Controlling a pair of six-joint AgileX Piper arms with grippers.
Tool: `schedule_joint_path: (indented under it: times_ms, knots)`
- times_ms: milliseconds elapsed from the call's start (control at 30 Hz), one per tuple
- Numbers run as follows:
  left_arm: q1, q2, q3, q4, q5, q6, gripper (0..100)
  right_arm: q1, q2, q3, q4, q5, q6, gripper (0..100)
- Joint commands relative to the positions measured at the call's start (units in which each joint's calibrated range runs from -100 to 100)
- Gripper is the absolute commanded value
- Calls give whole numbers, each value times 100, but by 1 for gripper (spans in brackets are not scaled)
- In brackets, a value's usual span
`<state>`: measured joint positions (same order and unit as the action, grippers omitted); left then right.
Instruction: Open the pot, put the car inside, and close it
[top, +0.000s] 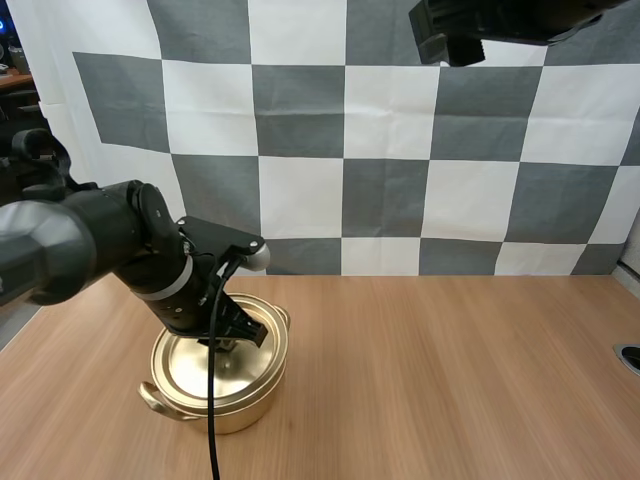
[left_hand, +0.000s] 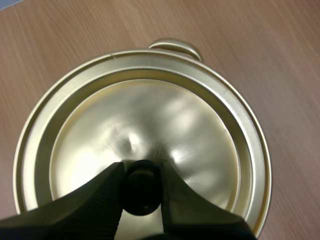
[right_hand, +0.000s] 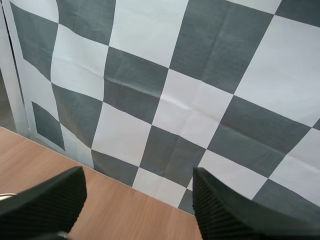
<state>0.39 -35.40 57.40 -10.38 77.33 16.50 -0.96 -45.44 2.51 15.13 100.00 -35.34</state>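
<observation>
Stock on the desk (top: 450, 380): one pot (top: 228, 408), one lid (top: 195, 368) sitting on it, one black knob (left_hand: 141, 192) at the lid's middle, and two small side handles, one toward the near edge (top: 155, 400) and one toward the far edge (top: 283, 318). The pot stands toward the desk's near left corner, well apart from the right edge. It is low and round, of shiny gold-coloured metal, and its lid is a shallow dish with a raised ring just inside the rim. The high view shows the left gripper (top: 232, 340) reaching down onto the lid's middle, but the arm hides the contact. The left wrist view supplies it: the two black fingers (left_hand: 100, 192) stand at either side of the knob, touching it and clamped on it. That view also shows only one of the handles. The high view shows the right arm (top: 480, 25) raised above the desk's far edge. The right wrist view shows the right gripper (right_hand: 137, 187) with its fingers spread wide, ribbed faces turned to each other, nothing between them.
</observation>
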Motion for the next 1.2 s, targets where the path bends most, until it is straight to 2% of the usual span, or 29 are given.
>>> schedule_joint_path:
  times_ms: [0, 367, 733, 800, 933, 1000, 1033, 1067, 1167]
  knots:
    - [1, 199, 0, -10, 6, 1, 0, -5, 2, -5, 2, 0, 0, 100]
    - [1, 1075, 0, -10, -451, 1, 0, -5, -79, -5, 2, 0, 0, 100]
    - [1, 1196, 0, -10, -471, -51, 2, -5, -174, -5, 2, 0, 0, 100]
    - [1, 1196, 0, -10, -471, -63, 12, -5, -174, -5, 2, 0, 0, 100]
    - [1, 1196, 0, -10, -471, -44, 45, -5, -172, -5, 17, 0, -9, 100]
    - [1, 1196, 0, -10, -451, 25, 67, -5, -172, -5, 17, 0, -29, 100]
    - [1, 1184, 0, -10, -413, 83, 85, -5, -172, -5, 17, 0, -29, 100]
    - [1, 1184, 0, -10, -375, 137, 98, -5, -172, -5, 17, 0, -40, 100]
    - [1, 1184, 0, -10, -190, 321, 100, -5, -172, -5, 61, 0, -39, 100]
